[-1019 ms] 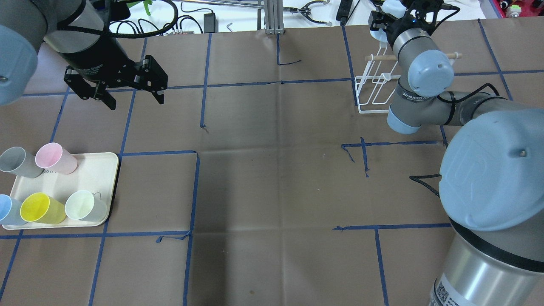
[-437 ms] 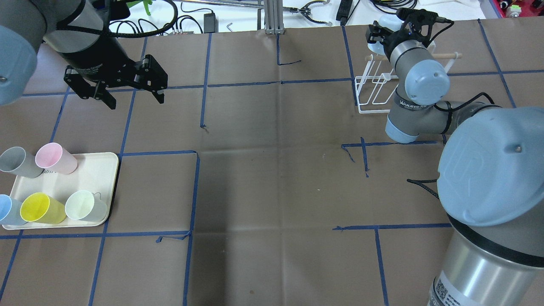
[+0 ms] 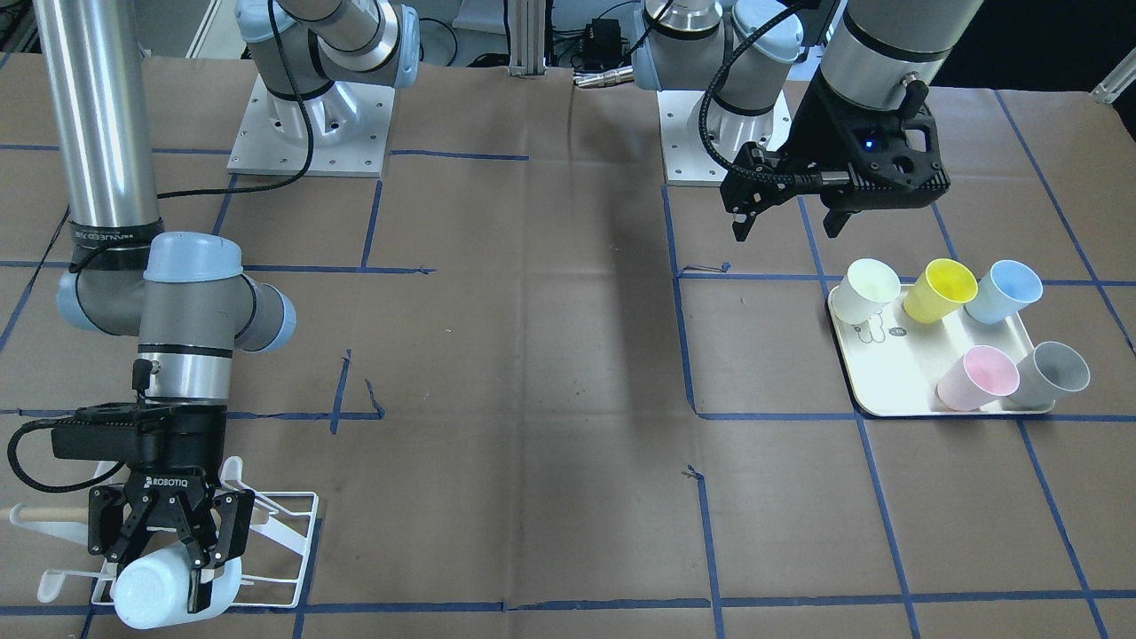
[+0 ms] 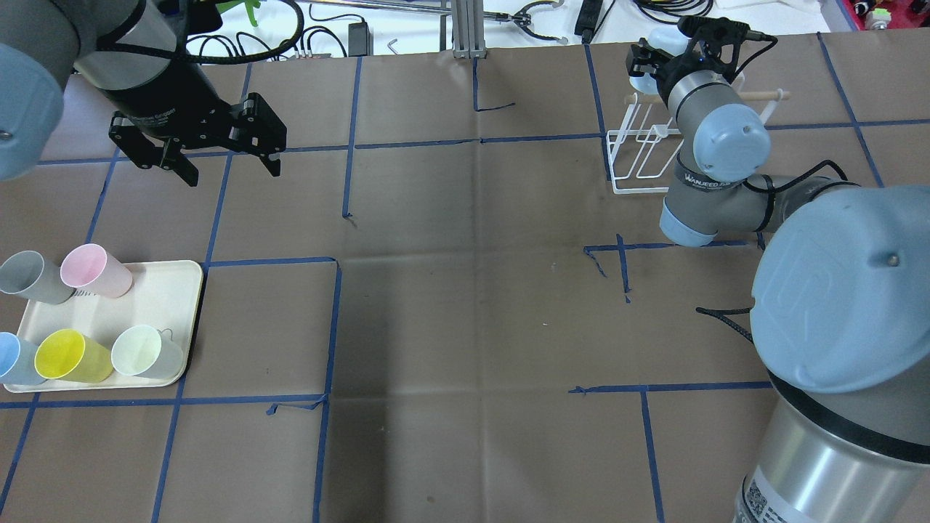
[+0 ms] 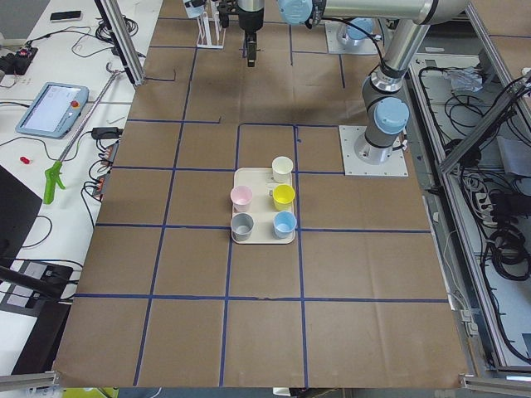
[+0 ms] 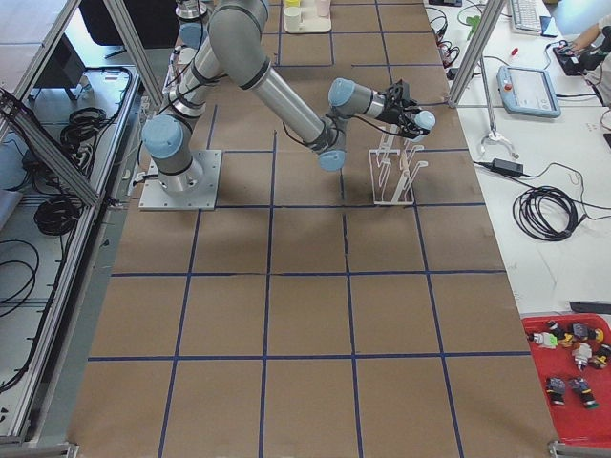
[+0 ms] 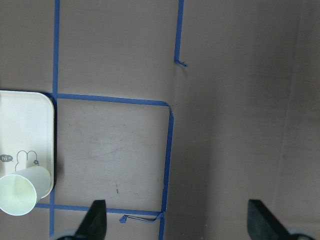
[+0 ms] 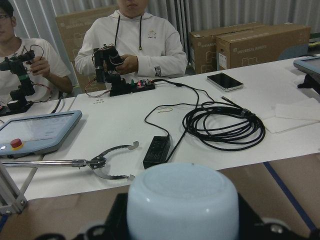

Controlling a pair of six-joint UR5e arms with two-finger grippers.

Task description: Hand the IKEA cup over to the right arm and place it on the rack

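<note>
My right gripper (image 3: 182, 555) is shut on a pale blue-white IKEA cup (image 3: 151, 590) and holds it on its side, base outward, at the far end of the white wire rack (image 3: 288, 532). I cannot tell whether the cup rests on a prong. The cup's base fills the bottom of the right wrist view (image 8: 182, 205). In the overhead view the gripper (image 4: 647, 62), the cup (image 4: 656, 36) and the rack (image 4: 639, 156) are at the far right. My left gripper (image 4: 234, 174) is open and empty, hanging above the table at the far left; the front-facing view (image 3: 786, 231) shows it too.
A cream tray (image 4: 171, 290) at the near left holds several cups: grey (image 4: 29, 276), pink (image 4: 94, 270), yellow (image 4: 73, 356), pale green (image 4: 145, 351), blue (image 4: 11, 359). A wooden dowel (image 4: 763, 94) crosses the rack. Cables and tools lie on the white bench (image 8: 125, 125) beyond the table.
My right wrist has shifted a little with the cup at the rack's far end. My left arm has not moved.
</note>
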